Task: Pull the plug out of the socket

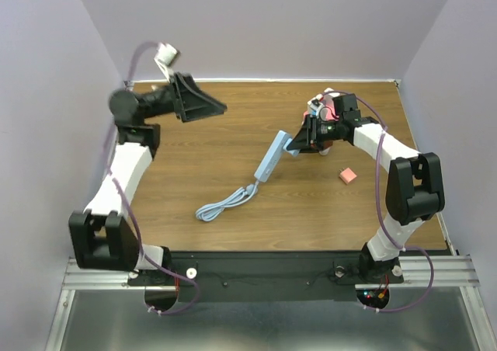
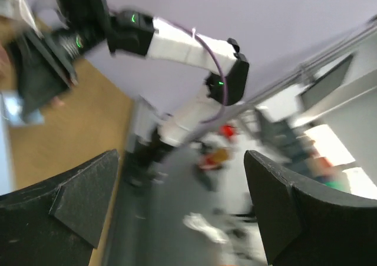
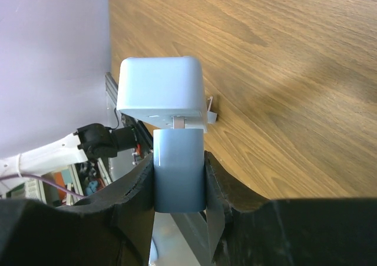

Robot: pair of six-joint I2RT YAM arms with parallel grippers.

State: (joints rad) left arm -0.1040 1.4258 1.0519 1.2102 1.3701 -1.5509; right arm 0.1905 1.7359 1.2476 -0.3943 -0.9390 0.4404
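Observation:
A light-blue power strip socket (image 1: 270,158) is held up over mid-table with its cord (image 1: 221,206) coiled toward the front. My right gripper (image 1: 299,144) is at the strip's far end, shut on the blue-grey plug (image 3: 179,169). In the right wrist view the plug sits squeezed between my fingers (image 3: 215,178), and a short bit of metal prong (image 3: 178,123) shows between it and the socket (image 3: 160,92). My left gripper (image 1: 208,107) is open and empty, held high at the far left, away from the strip. Its view is blurred, and the left gripper (image 2: 179,219) there has nothing between its jaws.
A small pink block (image 1: 347,175) lies on the wooden table (image 1: 194,165) to the right of the strip. Purple walls close in the left, back and right sides. The black rail with the arm bases runs along the near edge.

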